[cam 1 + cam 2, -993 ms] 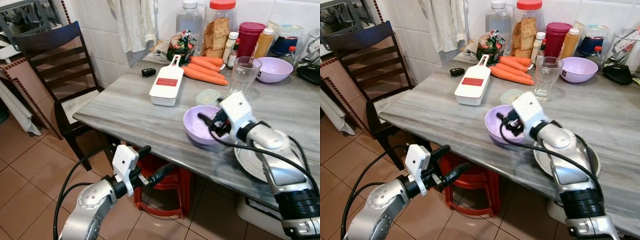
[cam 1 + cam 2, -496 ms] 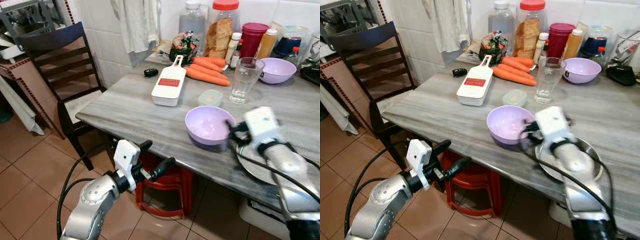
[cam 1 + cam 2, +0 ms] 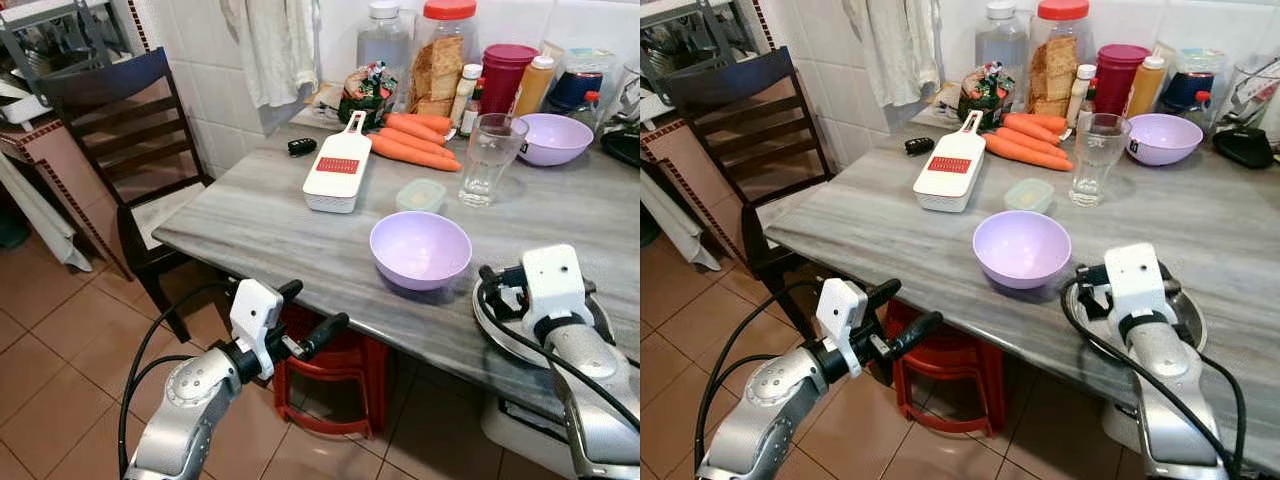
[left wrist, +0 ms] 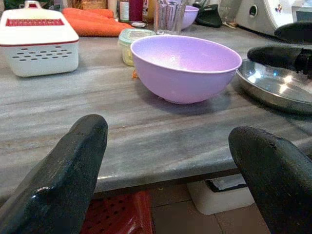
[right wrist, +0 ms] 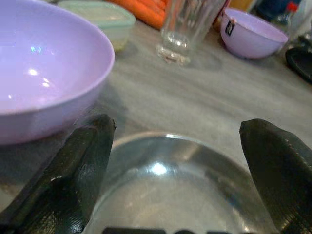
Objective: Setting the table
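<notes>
Hovering over the shiny round metal plate (image 3: 1185,318) just right of the smooth lilac plastic bowl (image 3: 420,249), the right gripper (image 5: 180,165) has its black fingers spread wide and grasps nothing; the step in hand looks like taking up the plate. That move would call for lowering one finger under the thin rim, which stands raised above the grey streaked stone table (image 3: 250,215). Left of the bowl and just off the table edge, the left gripper (image 3: 315,318) hangs parted and empty.
</notes>
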